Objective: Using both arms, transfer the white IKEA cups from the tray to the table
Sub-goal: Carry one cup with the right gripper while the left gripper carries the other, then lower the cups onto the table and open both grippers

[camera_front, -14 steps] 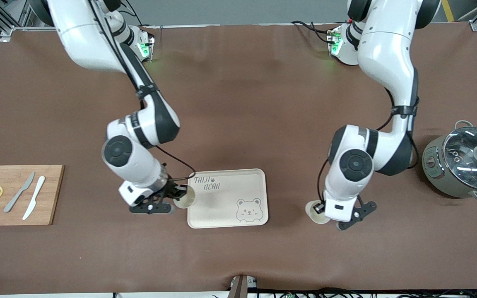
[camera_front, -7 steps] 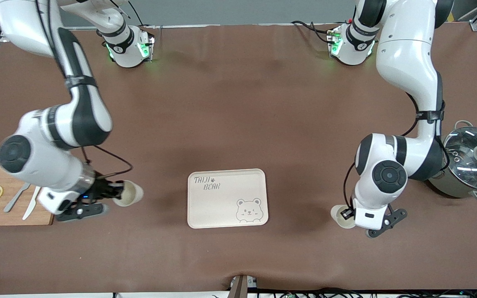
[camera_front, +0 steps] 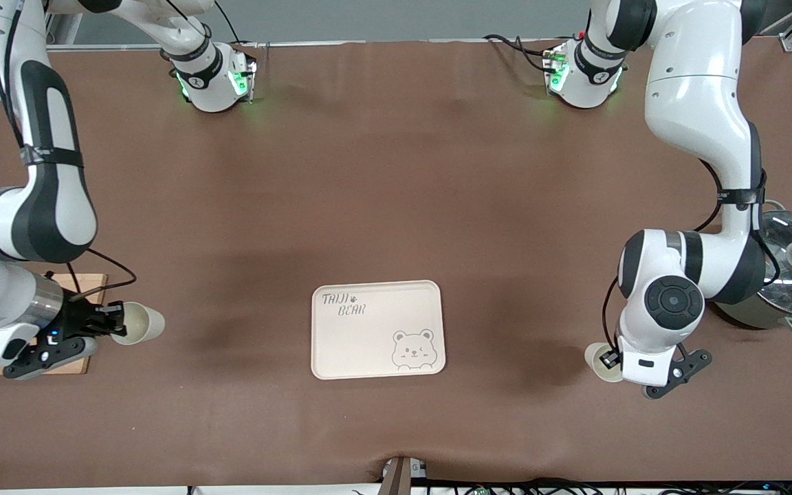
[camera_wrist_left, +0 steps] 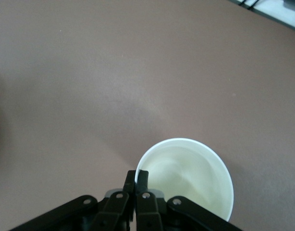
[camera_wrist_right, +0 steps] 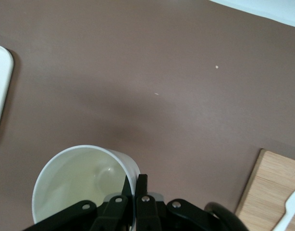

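Front view shows you both arms have swung outward from the cream rectangular bear-printed tray (camera_front: pixel 377 328) since a second ago, when each cup was just beside it. Your right gripper (camera_front: pixel 108 323) now pinches the rim of one small cream-white handleless cup (camera_front: pixel 136 323), carrying it well away from the tray toward the right arm's end of the table, beside the wooden cutting board (camera_front: pixel 66 364), whose corner (camera_wrist_right: pixel 268 192) shows in the right wrist view. Your left gripper (camera_front: pixel 609 359) is clamped on the rim of the second cream-white cup (camera_front: pixel 597 361), now well apart from the tray toward the left arm's end. A grey glass-lidded pot (camera_front: pixel 784 271) stands near it, partly hidden by the left arm.
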Controlling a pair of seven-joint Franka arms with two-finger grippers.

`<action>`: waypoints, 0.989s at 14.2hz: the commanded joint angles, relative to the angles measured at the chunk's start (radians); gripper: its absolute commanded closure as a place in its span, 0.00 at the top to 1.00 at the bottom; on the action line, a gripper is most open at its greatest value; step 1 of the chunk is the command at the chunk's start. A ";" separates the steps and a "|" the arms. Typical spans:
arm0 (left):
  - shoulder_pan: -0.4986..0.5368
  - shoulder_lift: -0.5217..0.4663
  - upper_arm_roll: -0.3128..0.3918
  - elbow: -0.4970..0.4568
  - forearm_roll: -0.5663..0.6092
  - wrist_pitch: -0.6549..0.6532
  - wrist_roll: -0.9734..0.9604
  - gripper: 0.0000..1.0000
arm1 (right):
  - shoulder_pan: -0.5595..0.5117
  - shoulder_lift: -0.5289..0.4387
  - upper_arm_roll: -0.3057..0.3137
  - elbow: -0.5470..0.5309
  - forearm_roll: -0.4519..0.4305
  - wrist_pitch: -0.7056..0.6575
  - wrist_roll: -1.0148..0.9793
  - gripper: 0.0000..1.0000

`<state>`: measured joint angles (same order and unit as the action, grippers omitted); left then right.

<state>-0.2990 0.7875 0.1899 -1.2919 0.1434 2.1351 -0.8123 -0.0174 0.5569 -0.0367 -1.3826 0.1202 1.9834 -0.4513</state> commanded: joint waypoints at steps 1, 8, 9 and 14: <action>0.020 -0.011 -0.004 -0.047 0.031 0.090 -0.044 0.00 | -0.033 0.034 0.021 -0.007 0.018 0.044 -0.047 0.00; 0.046 0.006 0.002 -0.122 0.079 0.247 -0.102 0.00 | -0.050 0.141 0.020 -0.015 0.067 0.211 -0.153 0.00; 0.053 0.006 0.002 -0.133 0.079 0.262 -0.102 0.00 | -0.050 0.152 0.021 -0.015 0.067 0.228 -0.155 0.00; 0.061 0.016 0.002 -0.150 0.079 0.289 -0.102 0.00 | -0.044 0.205 0.023 -0.015 0.079 0.299 -0.156 0.00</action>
<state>-0.2393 0.8095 0.1906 -1.4243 0.1916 2.3988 -0.8880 -0.0473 0.7407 -0.0310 -1.4055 0.1761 2.2528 -0.5825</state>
